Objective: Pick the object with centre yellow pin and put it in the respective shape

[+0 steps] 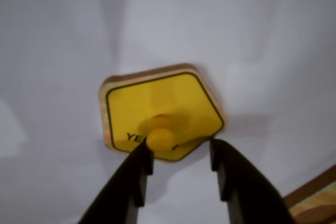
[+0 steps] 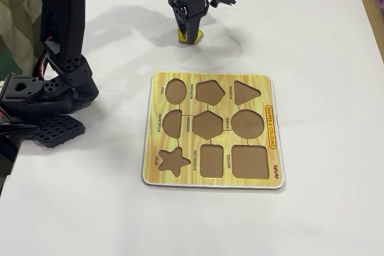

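Wrist view shows my tool [image 1: 178, 153] spread apart, its left finger touching the knob [image 1: 160, 138]; the piece [image 1: 163, 114] sits slightly left of centre.

- You see the yellow pentagon piece [image 1: 157, 111] lying flat on the white table [image 1: 63, 51].
- Your gripper [image 1: 178, 153] is spread apart, its two black fingers [image 1: 137, 169] either side of the piece's yellow knob [image 1: 160, 139].
- A corner of the wood-grain puzzle board [image 1: 315, 198] shows at lower right.
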{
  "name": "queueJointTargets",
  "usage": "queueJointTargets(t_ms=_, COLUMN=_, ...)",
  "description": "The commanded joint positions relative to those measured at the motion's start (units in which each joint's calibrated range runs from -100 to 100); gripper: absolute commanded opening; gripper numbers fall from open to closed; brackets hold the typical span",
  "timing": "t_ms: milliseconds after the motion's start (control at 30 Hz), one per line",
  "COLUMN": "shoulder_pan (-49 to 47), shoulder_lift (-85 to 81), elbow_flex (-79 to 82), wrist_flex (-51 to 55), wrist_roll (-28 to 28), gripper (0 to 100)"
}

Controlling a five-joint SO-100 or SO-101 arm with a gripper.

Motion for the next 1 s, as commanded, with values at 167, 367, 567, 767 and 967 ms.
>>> queueJointTargets(t_ms=167, shoulder_pan=-2.6, shoulder_lift=-3.9, elbow_flex=-3.3, wrist_flex=-0.4, wrist_roll=0.0, gripper=12)
queueJointTargets(t_ms=367, shoulder_pan=-2.5, shoulder_lift=-3.9, elbow_flex=-3.4, wrist_flex=-0.4, wrist_roll=-0.2, gripper=12)
queueJointTargets(t_ms=567, shoulder_pan=-2.2, shoulder_lift=-3.9, elbow_flex=-3.4, wrist_flex=-0.4, wrist_roll=-0.3, gripper=12)
queueJointTargets(t_ms=767, shoulder_pan=-1.7, shoulder_lift=-3.3, elbow_flex=-5.9, wrist_flex=-0.4, wrist_roll=-0.3, gripper=12)
queueJointTargets(t_ms=967, shoulder_pan=-1.6, shoulder_lift=-3.1, elbow_flex=-5.8, wrist_flex=-0.4, wrist_roll=-0.4, gripper=12)
